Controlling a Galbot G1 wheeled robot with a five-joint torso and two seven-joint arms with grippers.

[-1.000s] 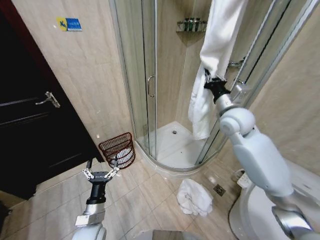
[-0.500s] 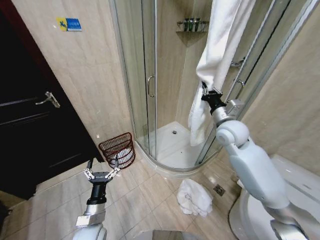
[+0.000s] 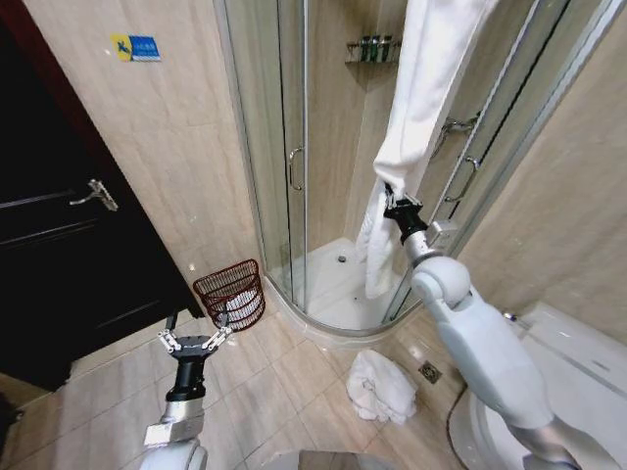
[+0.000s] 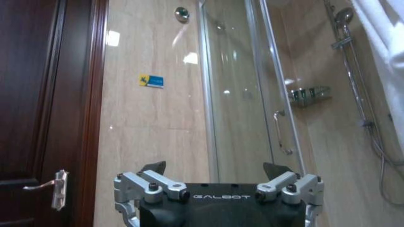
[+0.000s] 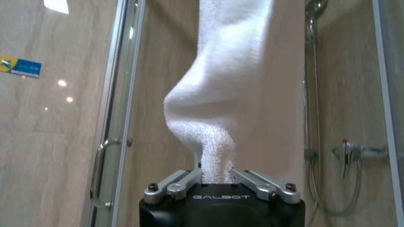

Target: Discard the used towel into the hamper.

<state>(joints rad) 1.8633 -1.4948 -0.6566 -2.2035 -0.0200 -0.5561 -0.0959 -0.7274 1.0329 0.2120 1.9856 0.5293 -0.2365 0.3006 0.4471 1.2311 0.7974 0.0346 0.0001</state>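
A long white towel [image 3: 423,88] hangs from above in front of the shower enclosure. My right gripper [image 3: 394,204] is shut on the towel's lower part, and the cloth [image 5: 233,94] bunches between the right gripper's [image 5: 218,177] closed jaws in the right wrist view. The hamper [image 3: 230,292], a red-brown open-weave basket with something white inside, stands on the floor by the wall left of the shower. My left gripper [image 3: 191,338] hovers low just in front of the hamper, open and holding nothing; the left wrist view has the same gripper [image 4: 215,172] pointing up at the wall.
A second white towel [image 3: 382,385] lies crumpled on the tiled floor near the shower base. The curved glass shower door [image 3: 279,147] stands to the right of the hamper. A dark wooden door [image 3: 59,245] is at the left, a white toilet [image 3: 578,362] at the right.
My right gripper has moved left and downward with the towel still in its grip, dragging the cloth along. The left arm has barely moved.
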